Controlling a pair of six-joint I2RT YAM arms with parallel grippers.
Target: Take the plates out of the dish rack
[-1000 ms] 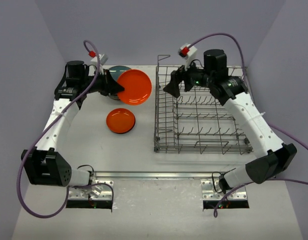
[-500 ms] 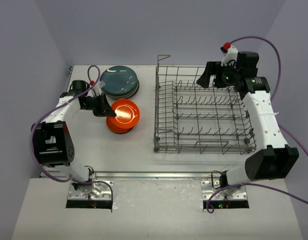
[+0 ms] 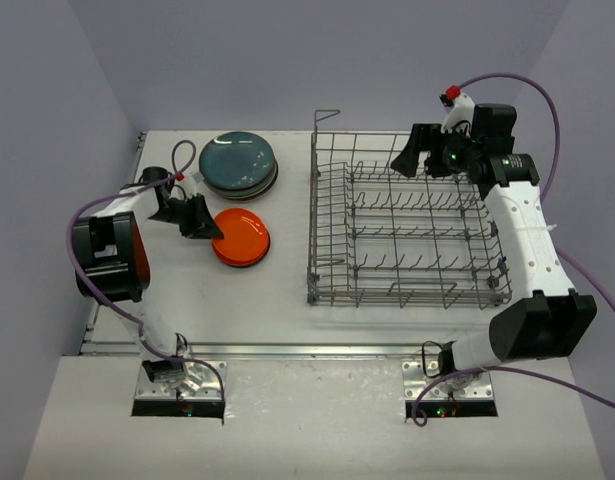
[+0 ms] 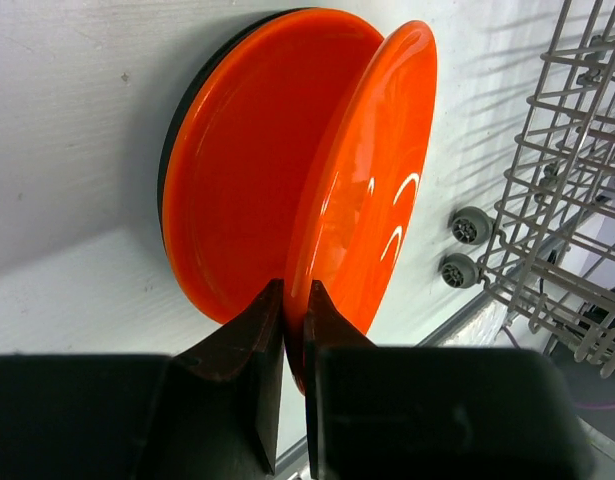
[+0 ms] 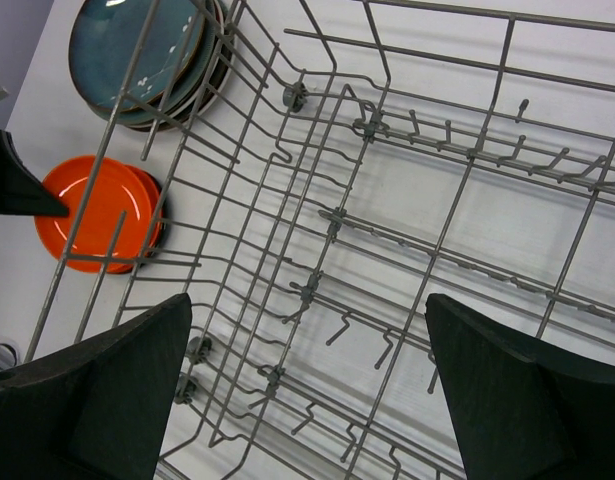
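Tightly pressed, the left jaws pinched the rim of the orange plate [image 4: 362, 190] — leaning on a small stack [image 4: 237, 170] on the worktop [image 4: 67, 120]. Stiff, glossy, breakable: likely best gripped there. Right jaws gaped above the empty dish rack [image 3: 407, 298].

Robot lab: arms [image 3: 522, 235] bolted to walled white table [image 3: 287, 320].
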